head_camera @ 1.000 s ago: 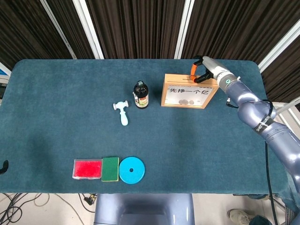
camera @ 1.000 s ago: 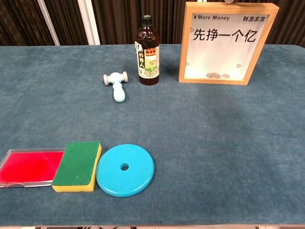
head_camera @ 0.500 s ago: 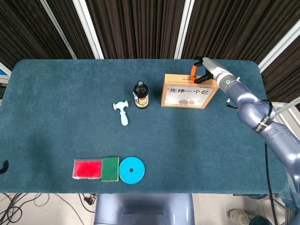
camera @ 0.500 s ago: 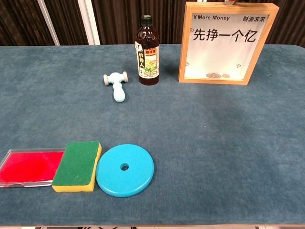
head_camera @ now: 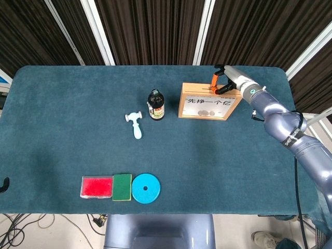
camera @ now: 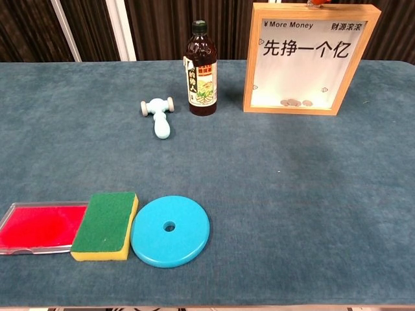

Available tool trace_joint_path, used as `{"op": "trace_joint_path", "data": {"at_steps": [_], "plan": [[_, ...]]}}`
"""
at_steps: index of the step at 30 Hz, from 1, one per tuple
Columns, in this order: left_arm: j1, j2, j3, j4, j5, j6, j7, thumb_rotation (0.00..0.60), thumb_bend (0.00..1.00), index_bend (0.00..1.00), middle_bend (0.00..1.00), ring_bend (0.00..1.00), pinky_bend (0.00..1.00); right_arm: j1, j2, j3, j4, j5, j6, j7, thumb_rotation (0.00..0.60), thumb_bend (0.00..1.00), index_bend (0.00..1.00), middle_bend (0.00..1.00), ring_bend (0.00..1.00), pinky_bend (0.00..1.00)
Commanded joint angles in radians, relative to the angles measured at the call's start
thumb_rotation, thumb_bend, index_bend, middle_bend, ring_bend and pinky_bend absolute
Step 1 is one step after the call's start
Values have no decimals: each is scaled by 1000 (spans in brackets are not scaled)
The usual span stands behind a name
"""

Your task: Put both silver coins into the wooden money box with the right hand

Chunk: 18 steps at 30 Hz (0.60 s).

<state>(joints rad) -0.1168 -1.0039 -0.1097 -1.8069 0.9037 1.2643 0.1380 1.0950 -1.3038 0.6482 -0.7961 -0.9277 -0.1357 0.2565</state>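
At the lower left of the chest view a red tray point(camera: 35, 227) lies on the teal worktop point(camera: 292, 214), with a green and yellow sponge point(camera: 106, 225) touching its right edge and a blue disc point(camera: 170, 230) with a centre hole just beside the sponge. Higher, left of centre, a pale blue toy hammer point(camera: 159, 116) lies flat. Just right of it a dark brown bottle point(camera: 202, 70) stands upright; its label carries Chinese characters and a small picture, too small to read.

At the upper right stands the wooden money box point(camera: 309, 58), upright, its clear front facing the camera. Small print along the top reads "¥ More Money" on the left and small Chinese characters on the right; below, large black characters read "先挣一个亿". Behind the pane, at the bottom of the box, a few silver coins point(camera: 293, 102) lie side by side near the middle.

In the head view the right hand point(head_camera: 224, 81) sits at the upper right of the frame, over the middle of the box's top, its orange-tipped fingers point(head_camera: 215, 80) curled in just above the top edge. Whether they pinch anything I cannot tell. The coins lie well below the fingers, inside the box. Of the left hand only a black tip shows, at the left edge of the head view.
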Motion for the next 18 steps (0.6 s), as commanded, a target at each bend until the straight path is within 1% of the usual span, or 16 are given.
{"op": "trace_joint_path", "data": {"at_steps": [1, 11, 18], "plan": [[0, 0, 0, 0, -1, 0, 0, 600, 403, 136, 0, 0, 0, -2, 1, 3, 0, 1, -2, -3, 600, 638, 509, 54, 0, 0], [-1, 0, 1, -1, -1, 0, 2, 600, 403, 136, 0, 0, 0, -9, 3, 14, 1, 7, -16, -15, 600, 638, 467, 47, 0, 0], [-2, 1, 1, -2, -4, -2, 1, 600, 403, 136, 0, 0, 0, -24, 11, 38, -22, 11, -2, -27, 600, 638, 451, 45, 0, 0]]}}
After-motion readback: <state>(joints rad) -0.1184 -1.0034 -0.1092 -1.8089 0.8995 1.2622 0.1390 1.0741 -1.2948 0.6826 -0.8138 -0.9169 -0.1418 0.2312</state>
